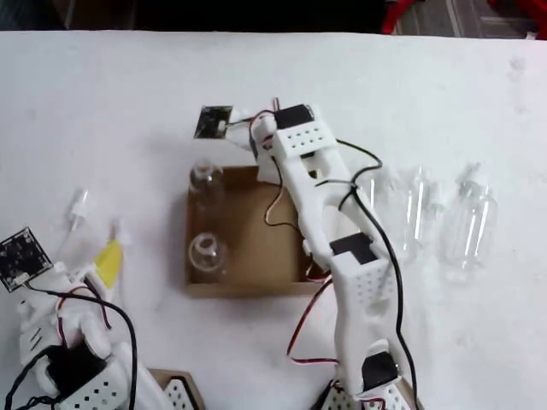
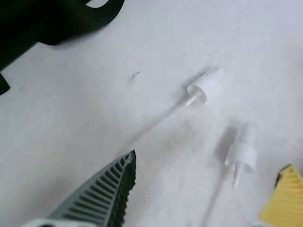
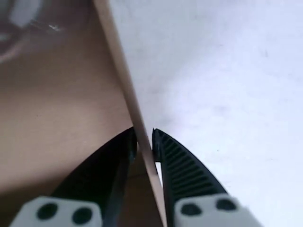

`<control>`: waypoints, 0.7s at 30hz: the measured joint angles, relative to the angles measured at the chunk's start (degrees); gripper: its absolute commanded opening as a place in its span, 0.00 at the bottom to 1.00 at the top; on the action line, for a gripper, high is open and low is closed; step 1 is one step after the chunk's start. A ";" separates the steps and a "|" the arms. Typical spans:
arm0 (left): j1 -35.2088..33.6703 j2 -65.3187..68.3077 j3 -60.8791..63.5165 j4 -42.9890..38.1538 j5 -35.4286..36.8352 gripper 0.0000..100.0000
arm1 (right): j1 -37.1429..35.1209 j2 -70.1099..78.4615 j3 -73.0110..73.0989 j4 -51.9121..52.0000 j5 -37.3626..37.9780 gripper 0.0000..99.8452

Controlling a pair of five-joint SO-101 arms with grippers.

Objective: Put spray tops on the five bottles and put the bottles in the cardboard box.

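We look down on a white table with a dark strip of room behind it.
We see the white tabletop (image 1: 102, 102) brightly and evenly lit, spreading across nearly the whole high view. Beyond its far edge we make out a dark band (image 1: 214, 13), and toward the far right a patch of grey floor (image 1: 444, 15) between red shapes (image 1: 400, 13) we cannot identify.

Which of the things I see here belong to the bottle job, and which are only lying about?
Belong:
cardboard box
two bottles inside it
three bottles on the table
two loose spray tops

Only lying about:
red objects beyond the table's far edge
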State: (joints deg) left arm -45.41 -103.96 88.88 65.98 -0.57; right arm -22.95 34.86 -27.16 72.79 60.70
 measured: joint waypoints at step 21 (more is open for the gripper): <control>0.00 0.00 0.00 0.00 0.00 0.42 | 2.37 0.09 0.18 -6.95 0.00 0.17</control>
State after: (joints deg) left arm -45.41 -103.96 88.88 65.98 -0.57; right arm -20.57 34.95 -26.99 65.85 60.70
